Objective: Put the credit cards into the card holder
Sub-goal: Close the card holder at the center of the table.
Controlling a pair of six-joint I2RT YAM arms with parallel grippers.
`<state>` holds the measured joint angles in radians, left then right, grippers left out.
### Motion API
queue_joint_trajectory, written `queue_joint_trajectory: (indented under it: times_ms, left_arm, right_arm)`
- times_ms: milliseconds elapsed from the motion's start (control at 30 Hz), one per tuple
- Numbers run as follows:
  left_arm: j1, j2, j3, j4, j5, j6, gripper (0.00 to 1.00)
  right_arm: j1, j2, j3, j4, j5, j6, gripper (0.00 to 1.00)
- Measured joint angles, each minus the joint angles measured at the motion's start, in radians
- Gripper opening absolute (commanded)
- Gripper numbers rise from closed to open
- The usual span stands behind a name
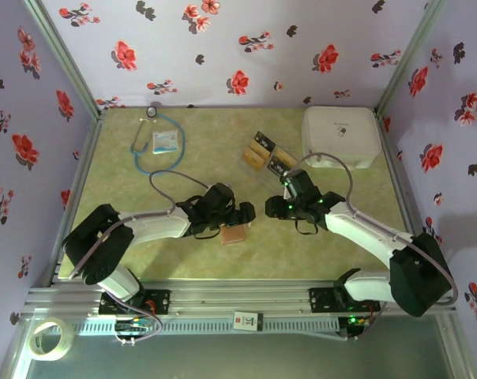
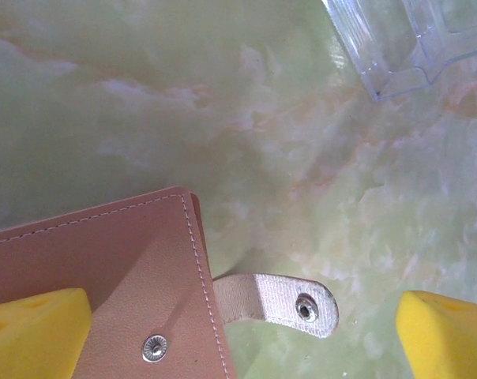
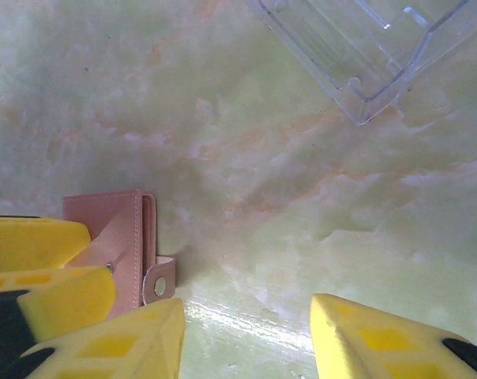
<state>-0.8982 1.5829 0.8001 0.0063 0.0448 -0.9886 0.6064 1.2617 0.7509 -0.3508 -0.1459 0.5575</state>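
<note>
The card holder [image 1: 234, 234] lies closed on the table, reddish-brown, with its pale snap strap [image 2: 286, 300] sticking out loose to one side. My left gripper [image 1: 240, 218] hovers over it, open wide; in the left wrist view one yellow finger [image 2: 33, 335] overlaps the card holder [image 2: 104, 268] and the other [image 2: 452, 335] stands over bare table. My right gripper [image 1: 272, 209] is just right of it, open with nothing between its fingers [image 3: 250, 339]; the card holder [image 3: 116, 237] sits at its left. The credit cards [image 1: 266, 154], tan and black, lie further back.
A clear plastic tray [image 3: 365, 47] lies ahead of both grippers. The big white case [image 1: 341, 136] stands at the back right. A stethoscope [image 1: 144, 142] and a white-blue packet [image 1: 166, 142] lie at the back left. A tape roll [image 1: 47, 338] sits off the table, near left.
</note>
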Motion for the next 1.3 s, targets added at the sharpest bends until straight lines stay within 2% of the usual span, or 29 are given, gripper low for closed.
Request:
queue_joint_trajectory:
  times_ms: [200, 467, 700, 933, 1167, 1300]
  left_arm:
    - [0.017, -0.005, 0.081, -0.105, 0.002, 0.063, 1.0]
    - [0.095, -0.014, 0.146, -0.187, 0.031, 0.136, 1.0]
    - [0.206, -0.066, 0.156, -0.271, 0.045, 0.191, 1.0]
    - [0.33, -0.182, 0.107, -0.314, 0.046, 0.227, 1.0]
    - [0.393, -0.22, 0.029, -0.339, 0.046, 0.244, 1.0]
    - [0.419, -0.221, 0.011, -0.353, 0.046, 0.248, 1.0]
  right_arm:
    - [0.0, -0.013, 0.0, 0.0, -0.006, 0.003, 0.46]
    - [0.011, -0.014, 0.0, 0.001, -0.039, 0.03, 0.46]
    - [0.139, 0.004, 0.023, 0.012, -0.035, 0.053, 0.43]
    - [0.26, 0.119, 0.11, 0.05, -0.031, 0.067, 0.19]
    - [0.379, 0.224, 0.237, 0.072, -0.031, 0.071, 0.1]
    - [0.413, 0.299, 0.29, 0.1, -0.038, 0.061, 0.02]
